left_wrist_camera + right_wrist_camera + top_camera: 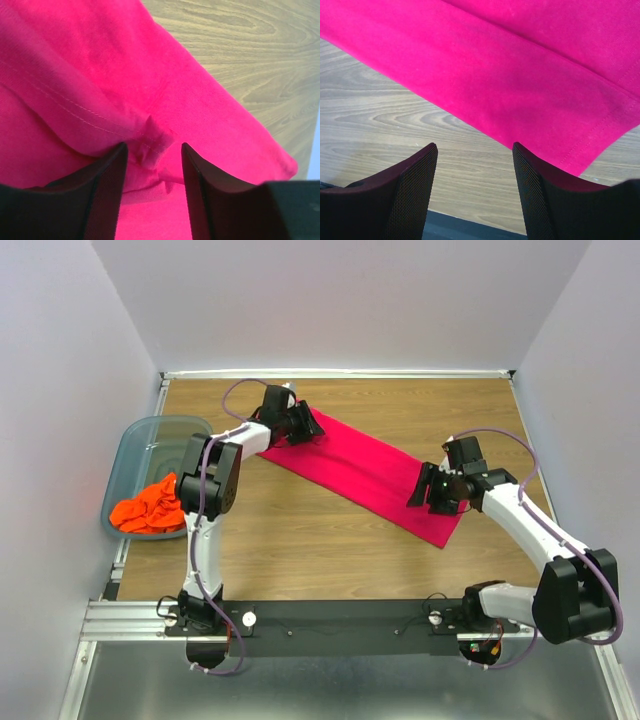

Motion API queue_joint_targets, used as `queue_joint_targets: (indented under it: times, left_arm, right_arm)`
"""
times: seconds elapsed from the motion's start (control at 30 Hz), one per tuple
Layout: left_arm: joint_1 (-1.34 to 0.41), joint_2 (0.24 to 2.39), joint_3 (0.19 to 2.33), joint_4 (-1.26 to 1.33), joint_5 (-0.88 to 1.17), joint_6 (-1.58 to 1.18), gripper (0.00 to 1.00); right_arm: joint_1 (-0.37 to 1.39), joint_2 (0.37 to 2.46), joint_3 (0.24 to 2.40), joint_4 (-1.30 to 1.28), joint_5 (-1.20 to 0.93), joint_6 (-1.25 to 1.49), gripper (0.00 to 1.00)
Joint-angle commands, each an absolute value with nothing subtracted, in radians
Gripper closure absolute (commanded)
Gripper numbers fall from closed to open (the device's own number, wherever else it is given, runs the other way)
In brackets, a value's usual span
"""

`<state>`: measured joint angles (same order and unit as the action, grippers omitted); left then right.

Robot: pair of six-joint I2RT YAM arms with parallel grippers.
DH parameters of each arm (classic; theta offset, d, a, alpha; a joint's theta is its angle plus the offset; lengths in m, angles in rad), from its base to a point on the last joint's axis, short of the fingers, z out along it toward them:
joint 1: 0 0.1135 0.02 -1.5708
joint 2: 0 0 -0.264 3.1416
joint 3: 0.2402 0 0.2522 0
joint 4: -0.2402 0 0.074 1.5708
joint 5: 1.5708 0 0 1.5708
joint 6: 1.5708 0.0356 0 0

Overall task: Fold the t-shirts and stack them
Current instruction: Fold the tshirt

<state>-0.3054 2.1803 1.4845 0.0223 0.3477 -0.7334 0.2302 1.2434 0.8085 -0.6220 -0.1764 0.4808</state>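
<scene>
Bin (150,445) with orange t-shirt (147,509), overhead only

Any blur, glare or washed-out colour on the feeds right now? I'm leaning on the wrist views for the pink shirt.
Top external: evenly lit and sharp, no glare on the pink t-shirt. Left wrist: seam stitching readable, but the pink is heavily saturated and the left fingers look soft. Right wrist: table grain and hem stitching crisp, mesh on the right fingers visible.

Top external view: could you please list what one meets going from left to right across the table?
Translucent blue-grey plastic bin holding the crumpled orange t-shirt → left gripper → flat magenta-pink t-shirt → right gripper.
</scene>
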Motion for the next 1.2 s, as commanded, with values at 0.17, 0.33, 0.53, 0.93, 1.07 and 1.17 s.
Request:
queue_joint_targets:
  times: [0.17, 0.33, 0.53, 0.93, 1.07, 1.17]
  left_arm:
    - [-0.293, 2.053, 1.540, -0.081, 0.244, -0.660, 0.36]
    - [-0.291, 1.982, 1.511, -0.149, 0.183, -0.644, 0.35]
    - [-0.293, 1.925, 1.387, -0.189, 0.086, -0.617, 0.45]
    - [-0.285, 2.085, 1.442, -0.233, 0.031, -0.566, 0.54]
    - [-0.282, 2.161, 1.526, -0.270, 0.028, -0.531, 0.54]
    - [-0.281, 2.206, 1.583, -0.299, 0.046, -0.508, 0.55]
  right_arm:
    - [0.235, 1.253, 0.796, -0.611, -0.167, 0.463, 0.30]
    - [0.238, 1.264, 0.793, -0.611, -0.164, 0.451, 0.30]
    - [0.259, 1.321, 0.802, -0.609, -0.140, 0.443, 0.39]
    - [0.345, 1.479, 0.770, -0.627, -0.015, 0.485, 0.57]
    - [0.402, 1.512, 0.720, -0.626, -0.006, 0.520, 0.57]
    - [0.483, 1.535, 0.674, -0.626, -0.067, 0.546, 0.57]
